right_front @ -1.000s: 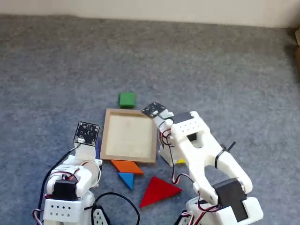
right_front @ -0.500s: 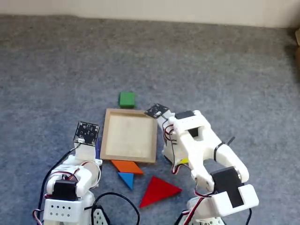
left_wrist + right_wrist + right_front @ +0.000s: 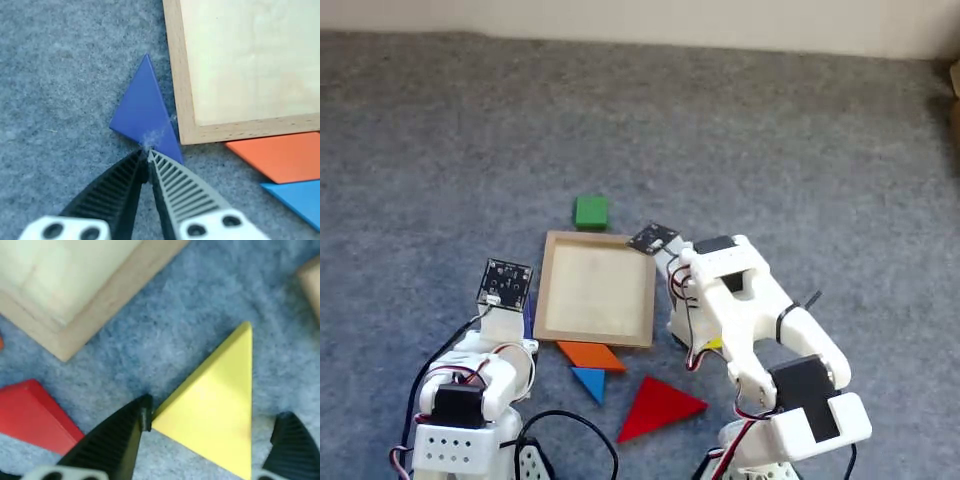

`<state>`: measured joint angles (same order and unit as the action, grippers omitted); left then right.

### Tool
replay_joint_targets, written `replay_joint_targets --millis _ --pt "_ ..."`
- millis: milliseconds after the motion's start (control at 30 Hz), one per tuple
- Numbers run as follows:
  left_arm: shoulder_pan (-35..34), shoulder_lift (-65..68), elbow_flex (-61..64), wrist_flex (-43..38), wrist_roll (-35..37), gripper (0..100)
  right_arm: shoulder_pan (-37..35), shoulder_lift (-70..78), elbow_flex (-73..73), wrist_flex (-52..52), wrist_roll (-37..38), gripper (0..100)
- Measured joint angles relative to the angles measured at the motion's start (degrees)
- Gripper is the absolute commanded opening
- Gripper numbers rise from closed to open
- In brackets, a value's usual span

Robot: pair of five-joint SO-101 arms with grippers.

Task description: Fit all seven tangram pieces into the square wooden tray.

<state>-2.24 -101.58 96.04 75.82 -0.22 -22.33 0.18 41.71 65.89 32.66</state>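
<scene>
The right pincer [image 3: 215, 419] is hanging open over the grey table, its two dark fingers [image 3: 125, 435] straddling the yellow triangle [image 3: 220, 390], which is lying flat between them. One fingertip is sitting just at the triangle's corner; the other is standing apart from the far edge. The step in hand is probably the pickup of this piece.

To do it well, the pincer should be coming down until both tips are reaching the carpeted surface, then closing across two edges rather than on a point, since the flat wedge is likely to twist or squirt out. The wooden tray [image 3: 115, 300] is lying close by, beyond the finger at the corner, with the red triangle [image 3: 30, 415] beside that same finger, so the lift needs to be clearing the raised rim before lowering the piece into a corner.

The left pincer [image 3: 148, 159] is resting closed, its tips meeting at the edge of the dark blue triangle [image 3: 144, 112], which is lying just ahead of it, beside the tray's rim.

No brand, label or writing is showing legibly on the pieces, the tray or the arms.
</scene>
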Motion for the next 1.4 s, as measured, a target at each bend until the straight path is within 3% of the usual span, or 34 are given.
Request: replay_joint_targets --millis 567,1133,1400 --pt "0.00 0.00 0.00 0.00 0.00 0 0.44 0.53 0.00 2.02 5.80 35.6" --pt "0.00 0.00 0.00 0.00 0.00 0 0.70 0.53 -0.18 2.02 5.80 17.9" --pt "0.00 0.00 0.00 0.00 0.00 0 0.35 -3.69 -0.18 5.63 5.89 17.0"
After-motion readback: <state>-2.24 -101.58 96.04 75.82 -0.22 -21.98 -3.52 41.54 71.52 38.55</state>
